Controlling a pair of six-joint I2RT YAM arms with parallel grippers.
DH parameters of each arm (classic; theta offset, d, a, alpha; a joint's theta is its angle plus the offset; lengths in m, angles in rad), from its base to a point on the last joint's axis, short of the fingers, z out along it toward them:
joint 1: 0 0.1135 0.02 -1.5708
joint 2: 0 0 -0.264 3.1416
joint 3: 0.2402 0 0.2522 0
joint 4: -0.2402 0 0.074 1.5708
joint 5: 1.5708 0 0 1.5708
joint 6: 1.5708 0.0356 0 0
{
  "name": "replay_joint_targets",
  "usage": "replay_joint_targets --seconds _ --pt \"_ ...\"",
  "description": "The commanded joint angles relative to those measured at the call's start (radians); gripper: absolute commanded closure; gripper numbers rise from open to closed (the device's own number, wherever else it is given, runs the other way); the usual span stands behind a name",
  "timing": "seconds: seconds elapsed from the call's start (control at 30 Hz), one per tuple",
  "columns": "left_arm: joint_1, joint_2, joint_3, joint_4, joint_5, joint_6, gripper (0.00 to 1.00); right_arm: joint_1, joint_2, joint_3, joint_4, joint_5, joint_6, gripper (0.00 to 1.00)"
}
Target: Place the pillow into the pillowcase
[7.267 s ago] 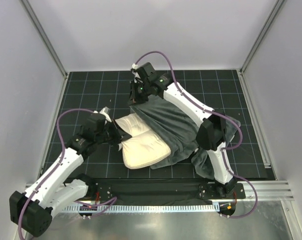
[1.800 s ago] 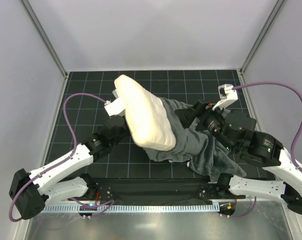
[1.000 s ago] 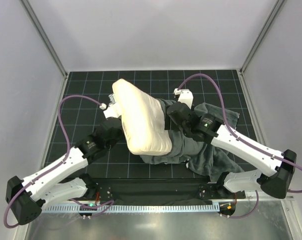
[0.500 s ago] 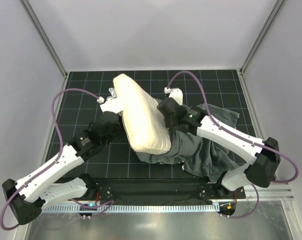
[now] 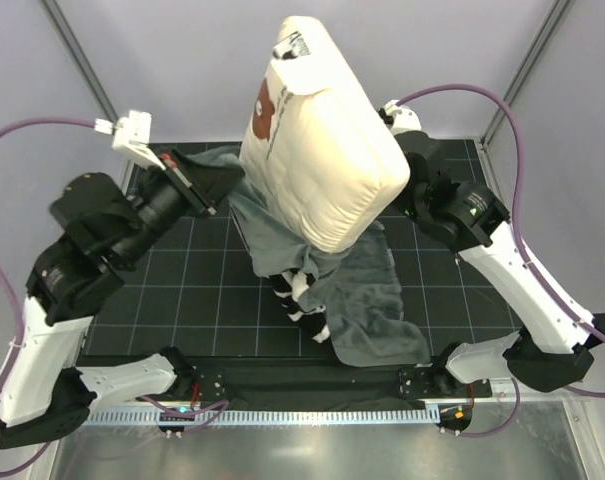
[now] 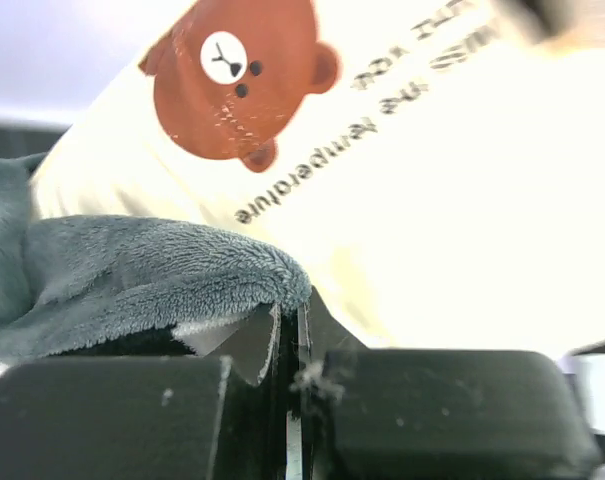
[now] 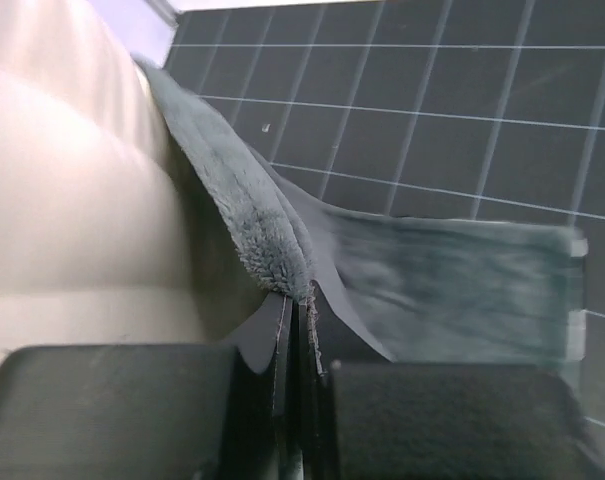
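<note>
Where pale walls (image 5: 182, 60) rise, pillowcase (image 5: 372, 300) drapes onto gridded mat (image 5: 197, 300).

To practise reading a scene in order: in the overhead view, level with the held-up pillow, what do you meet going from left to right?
In order: left arm → pillow → right arm. The pillowcase overlaps the pillow, so it is left out.

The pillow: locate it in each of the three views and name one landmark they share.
Top external: pillow at upper centre, raised and tilted.
Left wrist: pillow fills the upper right, with the bear print on it.
Right wrist: pillow along the left edge.
Shared landmark: the grey pillowcase, next to the pillow in every view.
</note>
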State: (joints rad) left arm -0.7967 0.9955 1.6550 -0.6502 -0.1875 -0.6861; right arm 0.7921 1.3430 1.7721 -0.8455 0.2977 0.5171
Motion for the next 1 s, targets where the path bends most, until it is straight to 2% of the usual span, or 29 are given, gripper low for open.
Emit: replay_joint_targets --seconds 0.0,0.07,0.17,0.23,0.4,0.47,0.57,0.63,0.7,0.73,0.77,0.83,0.87,0.93,0.97 --pt "0.001 0.032 0.192 0.122 0.112 0.023 1.0 -0.031 -0.016 -0.032 0.078 -0.124 -0.006 0.96" --pt "0.001 0.049 0.262 0.135 0.143 0.023 1.0 -0.047 -0.027 -0.057 0.131 -0.163 0.011 0.96" --pt "0.001 0.058 0.273 0.142 0.161 0.034 1.0 -0.073 -0.036 -0.018 0.143 -0.238 0.021 0.96" --pt "0.001 0.026 0.2 0.153 0.149 0.034 1.0 -0.085 -0.036 0.087 0.131 -0.273 0.015 0.96" --pt "0.001 -0.087 -0.158 0.299 0.112 0.014 1.0 -0.106 0.028 0.459 0.045 -0.356 0.02 0.96" --pt "0.001 -0.119 -0.242 0.334 0.103 0.008 1.0 -0.108 0.039 0.521 0.04 -0.38 0.04 0.96" --pt "0.001 -0.12 -0.291 0.374 0.118 -0.015 1.0 -0.106 0.007 0.436 0.088 -0.397 0.057 0.96" --pt "0.001 -0.1 -0.186 0.371 0.16 -0.016 1.0 -0.106 -0.01 0.354 0.121 -0.388 0.06 0.96" --pt "0.001 -0.054 -0.057 0.342 0.183 -0.012 1.0 -0.108 -0.03 0.203 0.154 -0.385 0.064 0.96" --pt "0.001 -0.031 0.091 0.299 0.184 -0.006 1.0 -0.108 -0.033 0.15 0.193 -0.388 0.066 0.96" --pt "0.001 0.009 0.159 0.278 0.224 -0.001 1.0 -0.109 -0.036 0.056 0.212 -0.397 0.069 0.96" --pt "0.001 0.047 0.326 0.235 0.255 0.005 1.0 -0.108 -0.044 -0.023 0.272 -0.411 0.081 0.96" --pt "0.001 0.07 0.357 0.227 0.278 0.005 1.0 -0.108 -0.056 -0.077 0.29 -0.417 0.086 0.96" --pt "0.002 0.074 0.382 0.219 0.298 0.016 0.99 -0.108 -0.068 -0.08 0.315 -0.419 0.089 0.96" --pt "0.001 0.048 0.337 0.219 0.298 0.02 1.0 -0.109 -0.071 -0.054 0.307 -0.414 0.087 0.96"
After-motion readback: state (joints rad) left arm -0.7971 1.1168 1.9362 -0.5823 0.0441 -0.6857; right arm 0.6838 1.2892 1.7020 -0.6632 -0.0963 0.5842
